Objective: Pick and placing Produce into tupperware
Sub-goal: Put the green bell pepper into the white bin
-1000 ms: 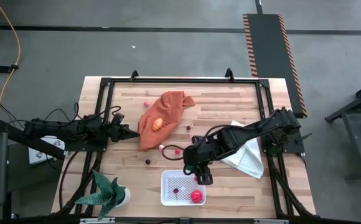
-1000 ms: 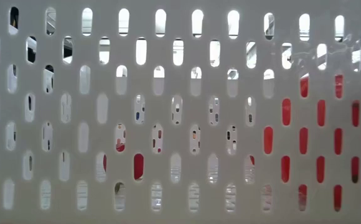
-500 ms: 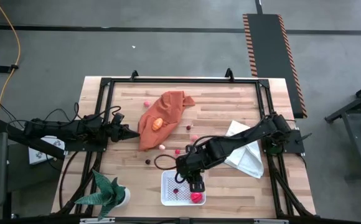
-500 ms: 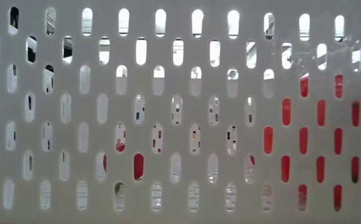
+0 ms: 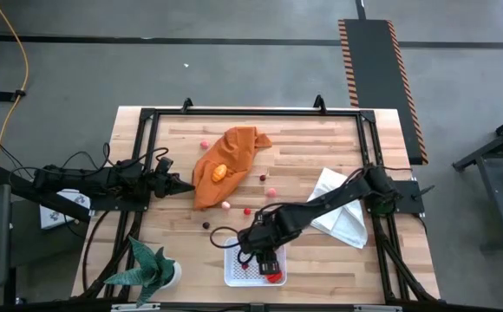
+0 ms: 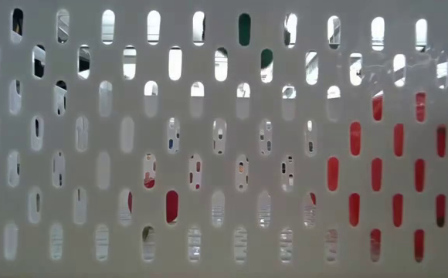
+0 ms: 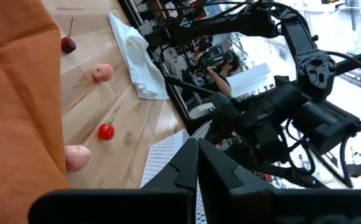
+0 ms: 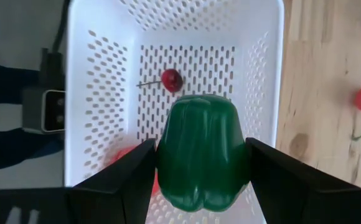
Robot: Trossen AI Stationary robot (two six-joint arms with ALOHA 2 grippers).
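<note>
Two arms: right gripper hangs over the tupperware, left gripper waits well off to the container's far left, fingers pinched together on nothing.
Right grip: fingers spread around a green pepper, clasping it well above the container's perforated floor.
Inside tupperware: a cherry with a stem lies on the bottom; something red sits partly hidden behind the pepper and finger.
Blocking the low camera: the container's slotted white wall fills that view; red shows through the slots at one side, dark green through two upper slots.
Beside tupperware: a potted plant stands just to its left at the table's near edge.
Beyond tupperware: loose produce, a dark berry, a red piece, pink ones, scattered on the wood.
Further: orange cloth with an orange fruit on it; white cloth to the right, under the right arm.
</note>
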